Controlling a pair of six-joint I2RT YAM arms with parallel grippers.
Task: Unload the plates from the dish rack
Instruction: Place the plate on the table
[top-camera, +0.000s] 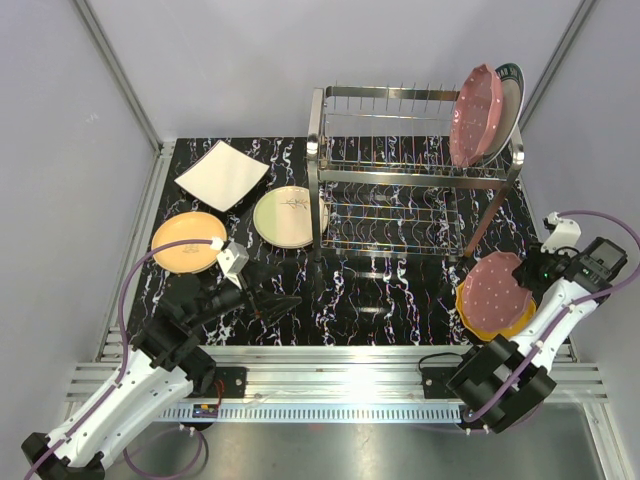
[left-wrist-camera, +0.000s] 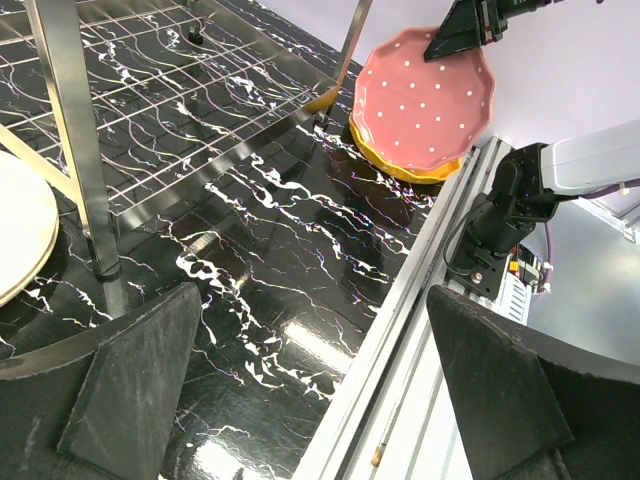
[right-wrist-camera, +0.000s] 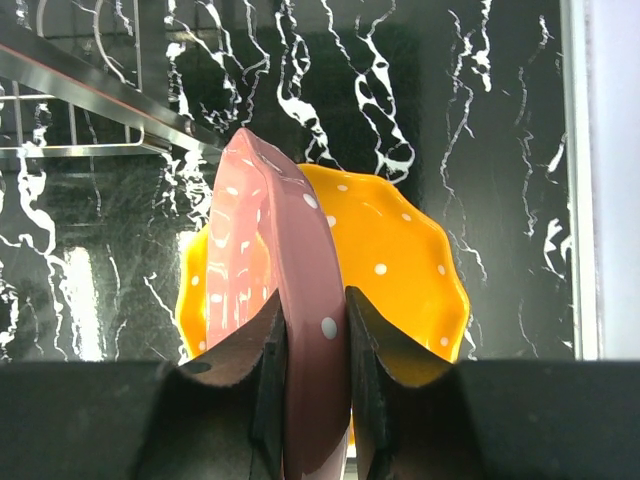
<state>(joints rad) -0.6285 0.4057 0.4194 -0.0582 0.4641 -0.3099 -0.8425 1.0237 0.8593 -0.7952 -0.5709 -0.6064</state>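
Right gripper (right-wrist-camera: 312, 335) clamped on pink dotted plate (right-wrist-camera: 262, 230) at its rim, tilted over orange plate (right-wrist-camera: 400, 255) on bench (right-wrist-camera: 480, 120). Glazed, stiff, slick, chippable: keep rim pinch. Left gripper (left-wrist-camera: 315, 370) wide open.

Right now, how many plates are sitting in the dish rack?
2. Both stand at the right end of the top tier of the dish rack: a pink dotted plate in front, and a dark-rimmed plate right behind it, mostly covered. Another could hide behind them.

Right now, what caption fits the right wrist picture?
Right gripper pinches the pink dotted plate by its rim above an orange dotted plate.
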